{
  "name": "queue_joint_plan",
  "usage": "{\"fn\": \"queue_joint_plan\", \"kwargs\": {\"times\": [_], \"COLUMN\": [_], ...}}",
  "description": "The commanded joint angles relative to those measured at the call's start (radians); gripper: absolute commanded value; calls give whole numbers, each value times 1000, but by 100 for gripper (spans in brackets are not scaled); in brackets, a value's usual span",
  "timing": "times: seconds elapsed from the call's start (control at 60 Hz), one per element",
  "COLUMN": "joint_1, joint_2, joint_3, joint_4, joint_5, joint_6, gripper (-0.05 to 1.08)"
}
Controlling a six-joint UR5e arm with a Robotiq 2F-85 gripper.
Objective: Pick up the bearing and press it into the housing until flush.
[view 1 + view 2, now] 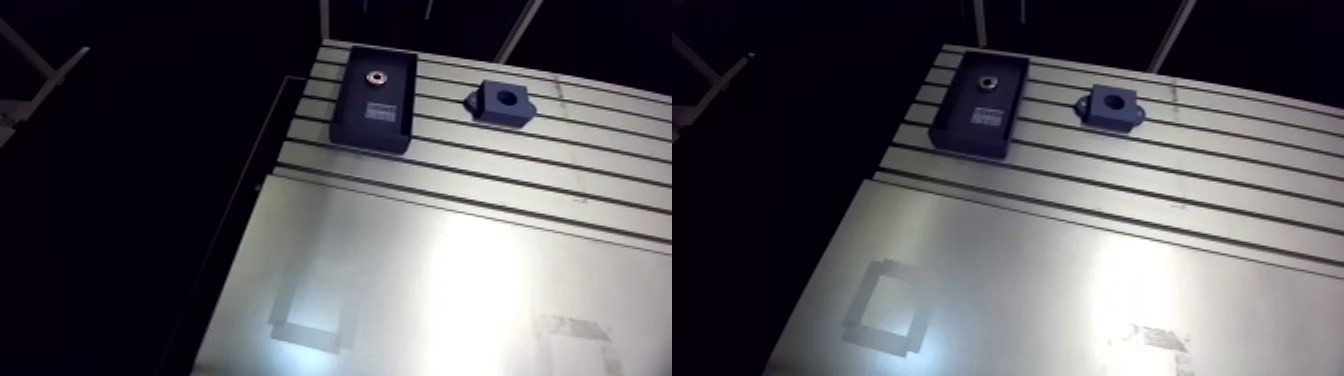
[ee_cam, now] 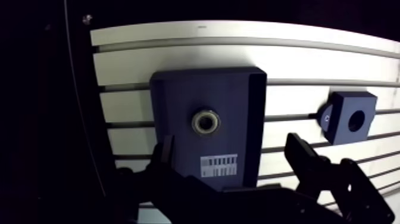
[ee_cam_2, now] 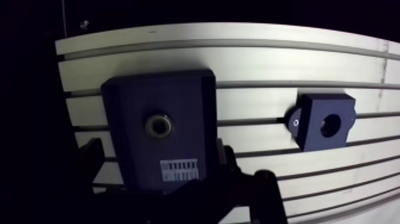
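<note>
The pincer (image 2: pixel 233 156) hangs wide and empty over the dark tray (image 2: pixel 257 119), in which the bearing (image 2: pixel 206 122) lies just ahead. This looks like the approach step; the next move calls for descending centred, then closing. The housing (image 2: pixel 351 117) sits apart on the worktop (image 2: pixel 178 56).

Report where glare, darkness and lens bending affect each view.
Arm view: glare blooms on the smooth near part of the table, everything beyond its edge is black, yet the bearing glints clearly inside the dark tray. Wrist view: the table's straight slots bow into curves, the open pincer reads as a dark silhouette, and the bore of the housing is black inside.
</note>
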Motion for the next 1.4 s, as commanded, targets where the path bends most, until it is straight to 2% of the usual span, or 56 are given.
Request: {"fn": "queue_joint_plan", "kwargs": {"times": [0.017,0.267,0.45,0.75,1.4], "joint_1": [2,3,6,19,31], "joint_2": [13,25,44,52,64], "joint_3": [25,39,41,64,82], "joint_4": [-31,-53,-55,-96,-99], "joint_5": [-1,0,0,0,1], "joint_6": [-9,-12,-13,-38,-40], "gripper": [3,19,25,27,29]}}
